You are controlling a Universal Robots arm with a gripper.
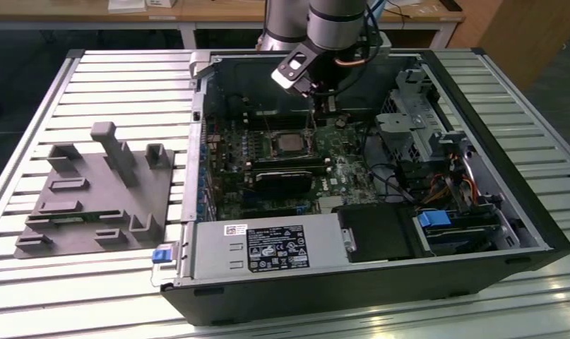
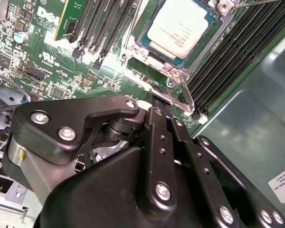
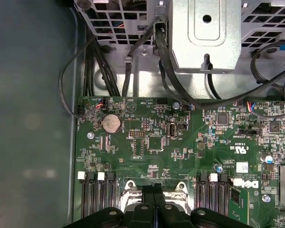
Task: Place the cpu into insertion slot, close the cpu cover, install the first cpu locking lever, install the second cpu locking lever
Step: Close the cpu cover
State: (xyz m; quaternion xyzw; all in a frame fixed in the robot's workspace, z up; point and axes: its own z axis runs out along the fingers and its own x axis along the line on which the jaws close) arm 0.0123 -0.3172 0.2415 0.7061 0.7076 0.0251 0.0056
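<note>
Straight above the cpu (image 2: 180,26) the way is open. At one corner of it the claw (image 2: 154,99) and a locking lever (image 2: 186,97) take up the room. Memory slots (image 2: 228,52) run close alongside it. A black block (image 1: 282,178) sits near it, and the drive cage (image 1: 412,106) and cables (image 1: 393,180) crowd the exterior view's right.

The silver-grey tubular robot arm (image 1: 334,14) hangs steeply from above, its last joint canted toward the exterior view's left, where a black-and-white wrist block (image 1: 297,68) sits. Below it the black metal two-finger gripper (image 1: 313,123) points almost straight down. In both wrist views its slim black fingers (image 3: 148,199) (image 2: 157,128) lie pressed side by side with only a thin seam between them, and the bolted black linkage bars (image 2: 199,161) are drawn in close.
</note>
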